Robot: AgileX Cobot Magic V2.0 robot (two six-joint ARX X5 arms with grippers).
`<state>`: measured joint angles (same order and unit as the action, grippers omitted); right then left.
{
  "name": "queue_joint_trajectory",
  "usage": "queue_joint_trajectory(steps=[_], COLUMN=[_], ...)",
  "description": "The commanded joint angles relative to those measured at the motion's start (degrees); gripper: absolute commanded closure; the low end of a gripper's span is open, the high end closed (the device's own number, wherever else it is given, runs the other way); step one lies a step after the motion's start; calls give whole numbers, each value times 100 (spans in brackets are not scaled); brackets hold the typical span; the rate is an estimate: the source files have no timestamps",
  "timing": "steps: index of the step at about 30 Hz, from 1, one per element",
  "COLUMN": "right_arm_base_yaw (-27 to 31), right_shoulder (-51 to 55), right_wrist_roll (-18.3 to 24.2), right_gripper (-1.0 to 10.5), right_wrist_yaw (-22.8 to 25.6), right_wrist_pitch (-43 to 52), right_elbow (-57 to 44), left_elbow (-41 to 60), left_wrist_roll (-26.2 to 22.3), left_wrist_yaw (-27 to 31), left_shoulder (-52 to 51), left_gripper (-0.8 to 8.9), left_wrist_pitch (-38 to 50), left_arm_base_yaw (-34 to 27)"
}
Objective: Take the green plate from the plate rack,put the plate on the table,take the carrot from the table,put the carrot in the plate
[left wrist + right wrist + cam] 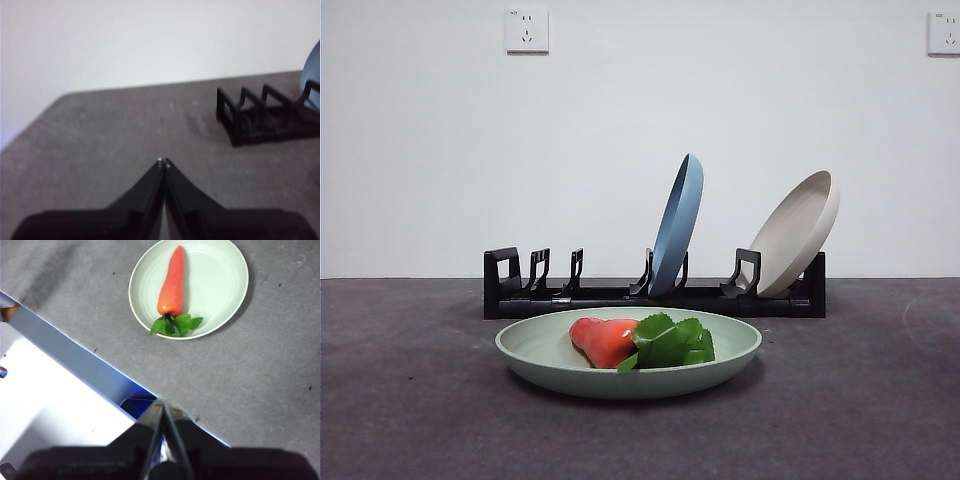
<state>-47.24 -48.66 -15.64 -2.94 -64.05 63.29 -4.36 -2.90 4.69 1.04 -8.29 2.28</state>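
The green plate (pixel 628 362) lies flat on the table (pixel 410 400) in front of the plate rack (pixel 650 296). The carrot (pixel 605 340) lies in the plate, its green leaves (pixel 672 342) toward the right. The right wrist view shows the plate (pixel 220 285) and the carrot (pixel 171 282) from above. My right gripper (pixel 163 405) is shut and empty, well away from the plate. My left gripper (pixel 163 162) is shut and empty over bare table (pixel 100 140), off the empty end of the rack (pixel 255 117). Neither arm shows in the front view.
A blue plate (pixel 677 225) and a beige plate (pixel 798 232) stand tilted in the rack's right half. Its left slots are empty. A white wall with two sockets stands behind. A white and blue surface (pixel 55 390) borders the table in the right wrist view.
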Motion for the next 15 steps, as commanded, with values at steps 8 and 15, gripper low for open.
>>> queue_joint_trajectory(steps=[8, 15], right_arm_base_yaw=[-7, -7], right_shoulder=[9, 9], right_wrist_roll=[26, 26], right_gripper=[945, 946], right_wrist_yaw=[11, 13], right_wrist_pitch=[33, 33], right_elbow=[-31, -31], left_elbow=[420, 420], left_wrist_roll=[334, 334], left_wrist_yaw=[-35, -37], left_shoulder=[-94, -92], left_gripper=[817, 817], left_wrist_pitch=[-221, -192], left_arm_base_yaw=[-20, -17])
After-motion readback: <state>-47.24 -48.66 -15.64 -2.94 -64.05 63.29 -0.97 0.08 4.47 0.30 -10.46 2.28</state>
